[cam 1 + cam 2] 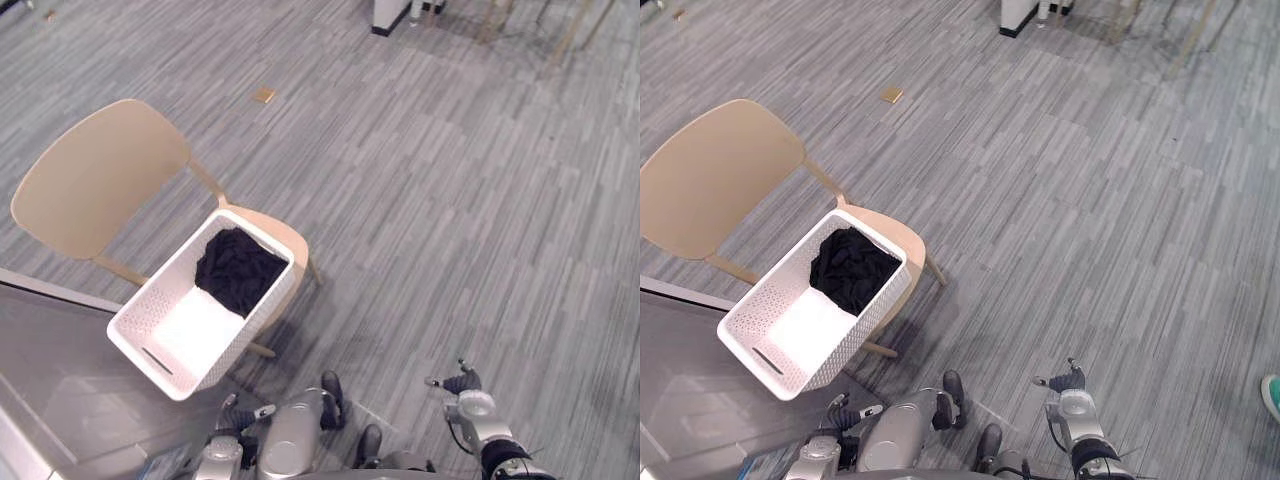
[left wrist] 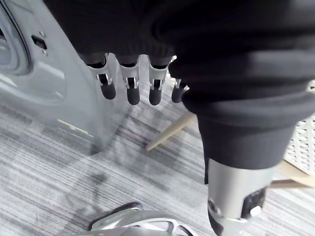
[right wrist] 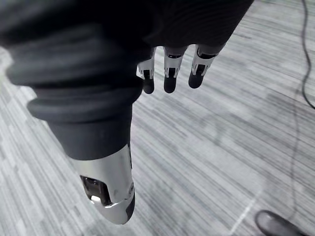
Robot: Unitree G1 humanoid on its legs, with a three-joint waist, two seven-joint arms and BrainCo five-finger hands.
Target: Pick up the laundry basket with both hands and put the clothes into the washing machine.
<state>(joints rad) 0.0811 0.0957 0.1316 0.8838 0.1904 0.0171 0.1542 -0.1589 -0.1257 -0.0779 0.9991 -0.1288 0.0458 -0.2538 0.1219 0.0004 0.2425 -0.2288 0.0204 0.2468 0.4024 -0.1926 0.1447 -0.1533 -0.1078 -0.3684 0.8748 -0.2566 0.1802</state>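
Observation:
A white perforated laundry basket (image 1: 247, 333) rests on the seat of a beige chair (image 1: 100, 175), with black clothes (image 1: 237, 268) piled in its far half. The grey washing machine (image 1: 60, 380) stands to the lower left, right beside the basket. My left hand (image 1: 238, 414) hangs low just below the basket's near end, apart from it. In its wrist view the left hand's fingers (image 2: 133, 91) hang straight and hold nothing. My right hand (image 1: 463, 385) hovers over bare floor well to the right, its fingers (image 3: 170, 81) straight too, with nothing held.
The grey machine panel (image 2: 44, 78) and a chair leg (image 2: 170, 132) show past the left hand. A small brown piece (image 1: 263, 95) lies on the striped floor beyond the chair. Furniture legs (image 1: 500, 20) stand at the far edge. A person's teal shoe (image 1: 1271, 396) is at the right.

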